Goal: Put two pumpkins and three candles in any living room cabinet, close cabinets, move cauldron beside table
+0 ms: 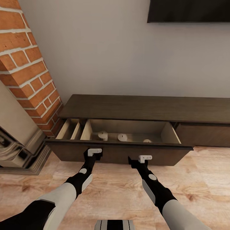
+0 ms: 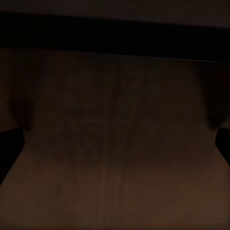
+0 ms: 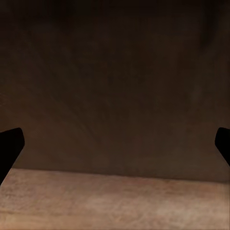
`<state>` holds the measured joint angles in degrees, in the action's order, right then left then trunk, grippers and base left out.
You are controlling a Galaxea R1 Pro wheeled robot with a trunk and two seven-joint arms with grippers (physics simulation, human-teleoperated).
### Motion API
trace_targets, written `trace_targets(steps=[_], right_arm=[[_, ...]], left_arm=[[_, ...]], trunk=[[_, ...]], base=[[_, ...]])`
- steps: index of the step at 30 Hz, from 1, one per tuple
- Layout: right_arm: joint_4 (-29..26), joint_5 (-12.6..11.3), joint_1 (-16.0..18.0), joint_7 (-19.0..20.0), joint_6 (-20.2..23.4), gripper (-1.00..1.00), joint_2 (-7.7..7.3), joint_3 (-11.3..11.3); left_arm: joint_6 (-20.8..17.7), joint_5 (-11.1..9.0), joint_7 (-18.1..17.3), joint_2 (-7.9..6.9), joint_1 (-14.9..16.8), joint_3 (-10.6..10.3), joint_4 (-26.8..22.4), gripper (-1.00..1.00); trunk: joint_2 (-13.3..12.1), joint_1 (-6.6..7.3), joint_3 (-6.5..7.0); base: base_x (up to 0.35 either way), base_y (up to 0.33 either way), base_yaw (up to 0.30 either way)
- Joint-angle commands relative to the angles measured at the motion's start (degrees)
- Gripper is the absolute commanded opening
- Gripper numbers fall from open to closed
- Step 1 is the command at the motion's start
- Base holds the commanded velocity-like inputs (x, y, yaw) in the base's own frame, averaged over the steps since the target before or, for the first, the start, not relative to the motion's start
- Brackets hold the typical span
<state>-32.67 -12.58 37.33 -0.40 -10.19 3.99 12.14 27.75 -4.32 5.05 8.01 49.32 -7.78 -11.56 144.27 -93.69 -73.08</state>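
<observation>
The long dark-brown cabinet [image 1: 143, 108] stands against the wall with its left drawer [image 1: 118, 153] pulled out. Three pale candles [image 1: 122, 137] lie in the drawer's wide beige compartment, partly hidden by the drawer front. My left gripper [image 1: 93, 154] and right gripper [image 1: 141, 158] both press against that drawer front, side by side. In the left wrist view the left gripper [image 2: 115, 143] is open against dark wood. In the right wrist view the right gripper [image 3: 115, 148] is open too, with floor under the drawer front [image 3: 115, 86]. The pumpkins, cauldron and table are out of view.
A red brick column [image 1: 28, 70] and a shiny fireplace surround [image 1: 16, 150] stand at the left, close to the drawer's corner. A dark screen [image 1: 188, 11] hangs on the wall above. A closed drawer front [image 1: 204, 134] lies to the right. Light wood floor [image 1: 121, 195] spreads beneath the arms.
</observation>
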Motion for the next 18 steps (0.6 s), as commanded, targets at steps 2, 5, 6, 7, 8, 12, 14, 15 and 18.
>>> trace_targets(steps=[2,5,6,7,8,12,14,15,18], right_arm=[[0.1,-0.6,0.0,0.0,-0.3,1.0,-0.03,0.3],[0.1,-0.6,0.0,0.0,-0.3,1.0,-0.03,0.3],[0.1,-0.6,0.0,0.0,-0.3,1.0,-0.03,0.3],[0.1,-0.6,0.0,0.0,-0.3,1.0,-0.03,0.3],[0.1,-0.6,0.0,0.0,-0.3,1.0,-0.03,0.3],[0.0,-0.6,0.0,0.0,-0.3,1.0,-0.03,0.3],[0.0,-0.6,0.0,0.0,-0.3,1.0,-0.03,0.3],[0.0,-0.6,0.0,0.0,-0.3,1.0,-0.03,0.3],[0.1,-0.6,0.0,0.0,-0.3,1.0,-0.03,0.3]], left_arm=[[0.2,-0.5,0.3,-0.01,0.1,-0.4,0.1,1.0],[0.2,-0.5,0.3,-0.01,0.1,-0.4,0.1,1.0],[0.2,-0.5,0.3,-0.01,0.1,-0.4,0.1,1.0],[0.1,-0.5,0.3,-0.01,0.1,-0.4,0.1,1.0],[0.1,-0.5,0.3,-0.01,0.1,-0.4,0.1,1.0],[0.1,-0.5,0.3,-0.01,0.0,-0.4,0.1,1.0],[0.0,-0.5,0.3,-0.01,0.1,-0.4,0.1,1.0],[0.0,-0.5,0.3,-0.01,0.1,-0.4,0.1,1.0],[0.0,-0.5,0.3,-0.01,0.1,-0.4,0.1,1.0]], trunk=[[0.0,0.01,-0.04],[0.0,0.01,-0.04],[0.0,0.01,-0.04],[0.0,0.01,-0.04],[0.0,0.01,-0.04],[0.0,0.01,-0.04],[0.0,0.01,-0.04],[0.0,0.01,-0.04],[0.0,0.01,-0.04]], base=[[0.013,0.0,0.0],[0.127,0.0,0.0],[0.234,0.0,0.0],[0.254,0.0,0.0],[0.267,0.0,0.0],[0.255,0.0,0.0],[0.074,0.0,0.0],[0.042,0.0,0.0],[0.014,0.0,0.0]])
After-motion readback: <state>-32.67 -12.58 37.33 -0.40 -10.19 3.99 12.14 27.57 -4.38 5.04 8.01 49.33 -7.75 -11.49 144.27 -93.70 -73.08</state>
